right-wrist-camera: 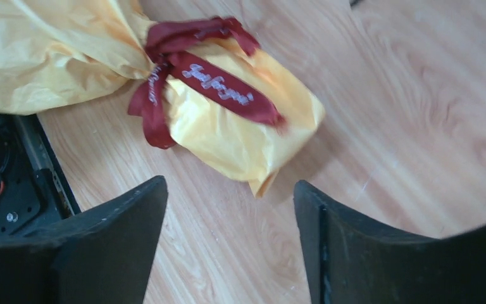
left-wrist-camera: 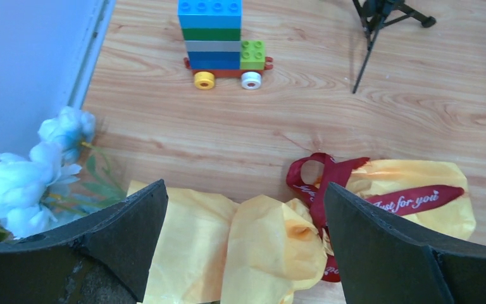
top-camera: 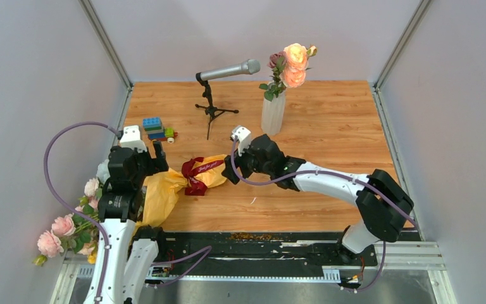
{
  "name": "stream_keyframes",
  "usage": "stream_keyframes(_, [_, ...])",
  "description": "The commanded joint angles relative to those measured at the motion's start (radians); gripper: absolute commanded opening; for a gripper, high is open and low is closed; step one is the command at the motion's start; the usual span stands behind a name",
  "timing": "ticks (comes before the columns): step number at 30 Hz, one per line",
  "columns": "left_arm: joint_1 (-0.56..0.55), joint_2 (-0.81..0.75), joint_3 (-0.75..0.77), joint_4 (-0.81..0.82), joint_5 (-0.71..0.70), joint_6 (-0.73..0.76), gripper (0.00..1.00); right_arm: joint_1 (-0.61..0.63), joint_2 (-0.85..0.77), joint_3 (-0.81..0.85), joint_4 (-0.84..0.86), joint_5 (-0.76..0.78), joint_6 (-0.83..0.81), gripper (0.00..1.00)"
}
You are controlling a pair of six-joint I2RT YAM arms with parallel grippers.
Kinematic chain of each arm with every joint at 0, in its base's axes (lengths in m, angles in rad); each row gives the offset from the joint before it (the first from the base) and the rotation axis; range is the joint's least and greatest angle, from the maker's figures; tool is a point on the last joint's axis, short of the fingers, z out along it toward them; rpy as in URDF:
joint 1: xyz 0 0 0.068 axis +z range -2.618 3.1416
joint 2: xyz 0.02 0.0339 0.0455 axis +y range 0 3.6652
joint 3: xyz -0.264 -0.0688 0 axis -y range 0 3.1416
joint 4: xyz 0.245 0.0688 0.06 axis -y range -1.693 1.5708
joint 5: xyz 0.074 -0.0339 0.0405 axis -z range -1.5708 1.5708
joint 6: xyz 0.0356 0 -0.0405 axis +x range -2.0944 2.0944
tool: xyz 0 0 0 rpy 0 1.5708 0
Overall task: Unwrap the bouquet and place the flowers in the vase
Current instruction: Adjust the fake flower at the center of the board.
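The bouquet (top-camera: pixel 164 190) lies on the wooden table, wrapped in orange-yellow paper (left-wrist-camera: pixel 228 247) and tied with a dark red ribbon (right-wrist-camera: pixel 215 85). Its pink flowers (top-camera: pixel 63 225) stick out past the table's near left corner, and pale blue ones (left-wrist-camera: pixel 31 177) show in the left wrist view. My left gripper (left-wrist-camera: pixel 243 206) hangs open, its jaws wide apart above the paper just left of the ribbon. My right gripper (right-wrist-camera: pixel 229 185) is open at the wrap's pointed stem end (right-wrist-camera: pixel 259 183), gripping nothing. The white ribbed vase (top-camera: pixel 273 114) stands at the back, holding peach roses (top-camera: pixel 295 64).
A grey microphone on a black tripod stand (top-camera: pixel 212 109) stands left of the vase. A toy brick train (top-camera: pixel 157 128) sits at the back left, also seen as the brick train (left-wrist-camera: pixel 218 44) ahead of my left fingers. Grey walls enclose the table on three sides.
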Motion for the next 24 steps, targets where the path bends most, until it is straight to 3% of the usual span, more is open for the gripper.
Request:
stream_keyframes(1, [-0.004, -0.005, 0.007, 0.015, -0.08, -0.004, 1.0, -0.004, 0.046, 0.15, -0.067, -0.172, -0.277, 0.78])
stream_keyframes(9, [-0.004, -0.003, 0.007, 0.012, -0.084, -0.004, 1.0, -0.003, 0.353, 0.466, -0.103, -0.338, -0.443, 0.81])
stream_keyframes(15, [-0.003, -0.001, 0.007, 0.015, -0.07, -0.004, 1.0, -0.003, 0.575, 0.716, -0.232, -0.418, -0.458, 0.81])
stream_keyframes(19, [-0.004, -0.002, 0.007, 0.014, -0.067, -0.004, 1.0, -0.002, 0.576, 0.664, -0.211, -0.478, -0.407, 0.81])
stream_keyframes(24, [-0.004, -0.002, 0.007, 0.014, -0.062, -0.001, 1.0, 0.011, 0.471, 0.444, -0.162, -0.494, -0.325, 0.77])
